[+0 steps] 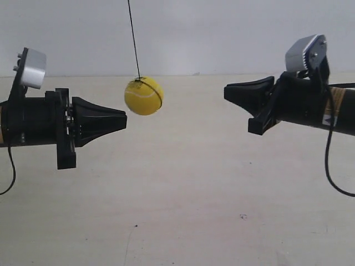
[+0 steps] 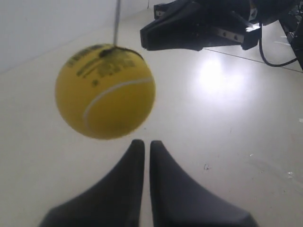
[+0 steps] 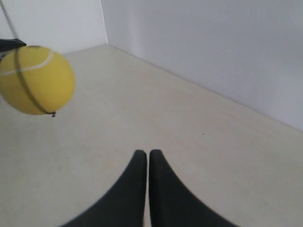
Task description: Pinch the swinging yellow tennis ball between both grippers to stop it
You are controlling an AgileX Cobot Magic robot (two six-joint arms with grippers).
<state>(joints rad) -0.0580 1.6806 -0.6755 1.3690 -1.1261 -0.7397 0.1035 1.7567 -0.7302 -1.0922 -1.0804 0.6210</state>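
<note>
The yellow tennis ball [image 1: 143, 96] hangs in the air on a thin dark string [image 1: 133, 39], between the two arms. My left gripper [image 1: 125, 117] is the one at the exterior view's left; its tip sits just beside and slightly below the ball, with a small gap. In the left wrist view the ball [image 2: 105, 91] fills the space just ahead of the shut jaws of that gripper [image 2: 143, 143]. My right gripper [image 1: 226, 91] is further from the ball, shut and empty [image 3: 143, 152], with the ball [image 3: 35, 79] off to one side.
A pale beige table top [image 1: 183, 194] lies below and a white wall [image 1: 222, 33] stands behind. A silver-grey box [image 1: 31, 67] tops the left arm, and another [image 1: 304, 52] tops the right arm. A black cable [image 1: 330, 160] loops under the right arm.
</note>
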